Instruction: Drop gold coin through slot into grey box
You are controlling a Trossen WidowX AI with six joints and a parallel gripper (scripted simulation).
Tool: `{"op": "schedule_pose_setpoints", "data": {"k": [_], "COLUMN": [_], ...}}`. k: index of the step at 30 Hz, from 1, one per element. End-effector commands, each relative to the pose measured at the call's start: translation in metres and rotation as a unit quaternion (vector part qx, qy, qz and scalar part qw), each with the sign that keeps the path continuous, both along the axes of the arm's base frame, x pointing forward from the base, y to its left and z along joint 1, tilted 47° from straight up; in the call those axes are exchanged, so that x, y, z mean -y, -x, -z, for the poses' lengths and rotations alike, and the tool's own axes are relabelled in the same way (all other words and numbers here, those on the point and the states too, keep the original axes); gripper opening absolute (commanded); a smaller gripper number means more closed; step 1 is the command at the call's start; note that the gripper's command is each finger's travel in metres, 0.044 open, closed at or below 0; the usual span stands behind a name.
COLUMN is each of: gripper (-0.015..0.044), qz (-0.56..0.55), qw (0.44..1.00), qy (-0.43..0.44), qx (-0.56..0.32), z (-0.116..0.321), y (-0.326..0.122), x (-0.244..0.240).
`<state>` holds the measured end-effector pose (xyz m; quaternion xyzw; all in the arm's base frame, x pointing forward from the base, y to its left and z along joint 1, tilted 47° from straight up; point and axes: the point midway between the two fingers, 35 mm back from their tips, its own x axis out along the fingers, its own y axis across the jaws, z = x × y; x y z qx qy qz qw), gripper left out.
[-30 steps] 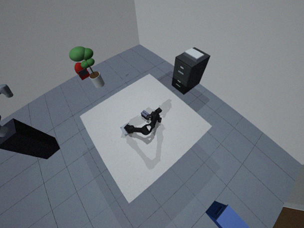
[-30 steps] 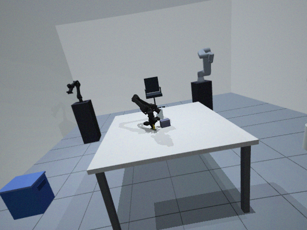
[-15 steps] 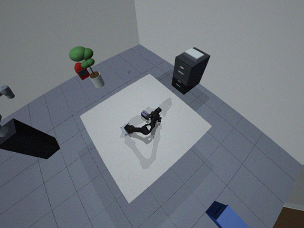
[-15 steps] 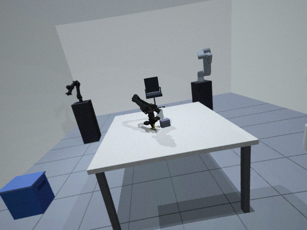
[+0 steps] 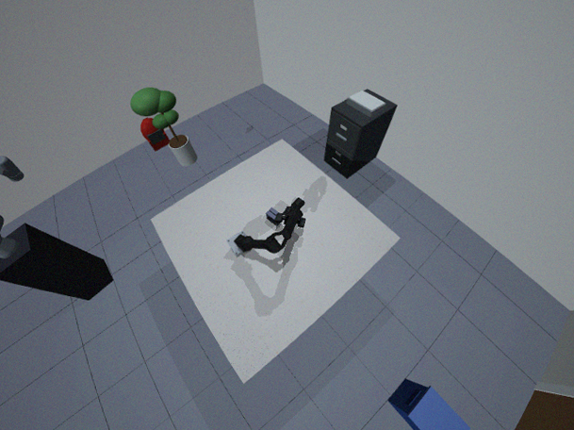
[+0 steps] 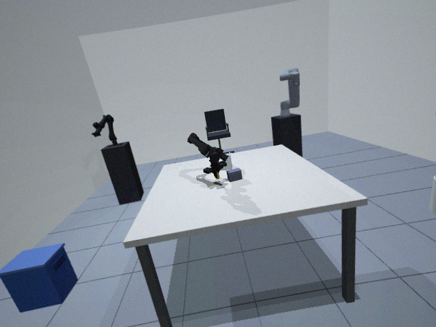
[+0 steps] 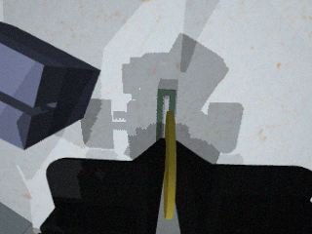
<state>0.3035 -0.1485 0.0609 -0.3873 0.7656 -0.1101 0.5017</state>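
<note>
The coin (image 6: 217,175) (image 7: 170,166) is yellow-gold, the holder (image 6: 218,183) (image 7: 160,117) dark green, the box (image 5: 274,214) (image 6: 234,174) (image 7: 63,83) bluish grey, the gripper (image 6: 216,174) (image 7: 167,143) black.

Pale walls, blue-grey tiled flr (image 5: 455,275) (image 6: 317,169), wht tbl (image 5: 216,302) (image 6: 246,207), blk filing cab. (image 5: 367,132)

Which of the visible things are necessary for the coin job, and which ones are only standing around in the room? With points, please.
For the job:
- gripper (image 6: 216,176) (image 7: 167,143), shut on the coin
- gold coin (image 6: 217,174) (image 7: 170,166)
- green holder (image 6: 218,183) (image 7: 160,117)
- grey slotted box (image 6: 234,174) (image 7: 63,90)

Only around:
- blue bin (image 5: 438,414) (image 6: 33,278)
- potted plant (image 5: 183,151)
- filing cabinet (image 5: 358,132)
- office chair (image 6: 214,121)
- pale arm on a black pedestal (image 6: 287,135)
</note>
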Motion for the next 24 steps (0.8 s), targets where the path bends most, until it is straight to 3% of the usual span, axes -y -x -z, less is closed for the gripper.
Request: {"op": "schedule_pose_setpoints", "data": {"k": [1, 19, 24], "gripper": [0.0, 0.0, 0.0], "qz": [0.002, 0.003, -0.038], "qw": [1.0, 1.0, 0.998], "qy": [-0.002, 0.0, -0.012], "qx": [0.003, 0.002, -0.039], "z": [-0.008, -0.038, -0.038], "y": [-0.003, -0.007, -0.007], "x": [-0.007, -0.037, -0.037]}}
